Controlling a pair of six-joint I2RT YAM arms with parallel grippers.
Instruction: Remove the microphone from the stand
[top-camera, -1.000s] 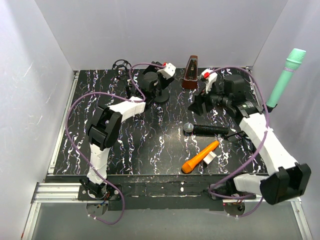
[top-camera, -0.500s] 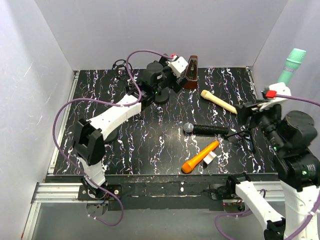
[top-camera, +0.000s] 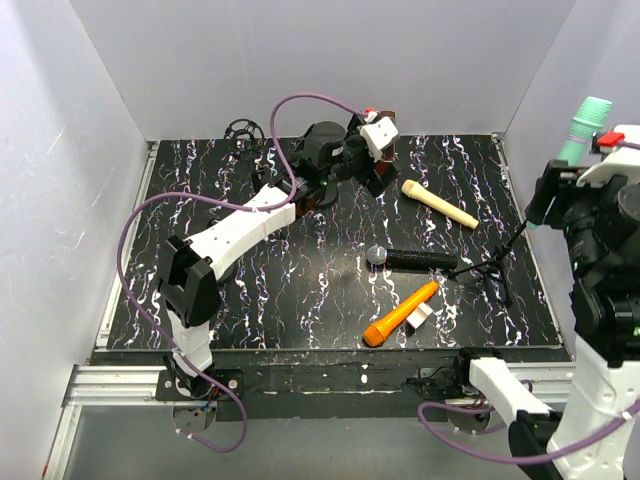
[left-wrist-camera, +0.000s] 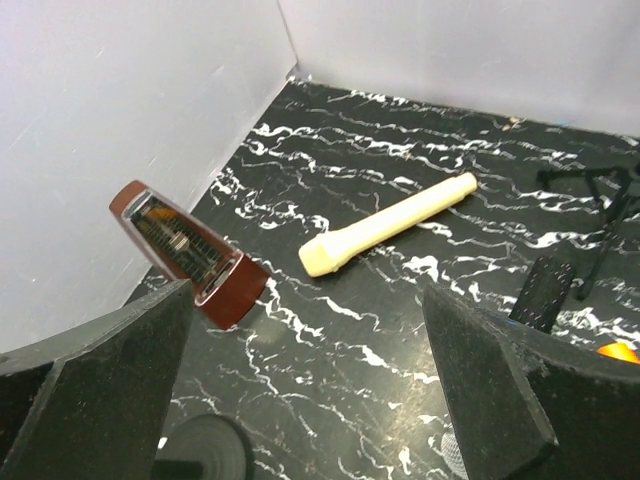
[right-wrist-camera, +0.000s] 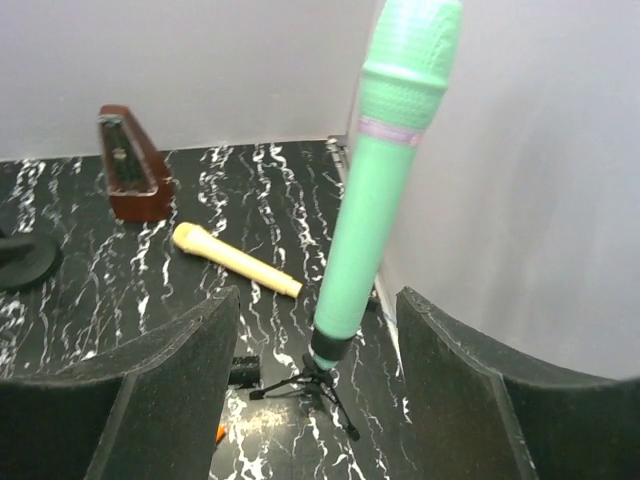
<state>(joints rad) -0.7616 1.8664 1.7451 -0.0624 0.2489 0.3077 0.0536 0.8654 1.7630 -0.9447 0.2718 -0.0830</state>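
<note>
A green microphone (right-wrist-camera: 375, 190) stands upright in a small black tripod stand (right-wrist-camera: 318, 385) at the right edge of the table, by the right wall. In the top view its head (top-camera: 588, 117) and part of its body show, above the stand's legs (top-camera: 490, 272). My right gripper (right-wrist-camera: 318, 300) is open and raised, one finger on each side of the microphone's lower body, which stands ahead of the fingertips without touching them. In the top view it (top-camera: 548, 196) hangs high at the right. My left gripper (left-wrist-camera: 305, 310) is open and empty, over the back middle of the table (top-camera: 372, 172).
A cream microphone (top-camera: 440, 203), a black microphone (top-camera: 410, 259) and an orange microphone (top-camera: 402, 313) with a small white block (top-camera: 421, 316) lie on the marbled table. A brown metronome (left-wrist-camera: 185, 250) stands by the back wall. A round black base (left-wrist-camera: 205, 455) lies under the left gripper.
My right arm has risen and swung right, bringing its open gripper beside the green microphone. My left arm has moved to the right, over the metronome.
</note>
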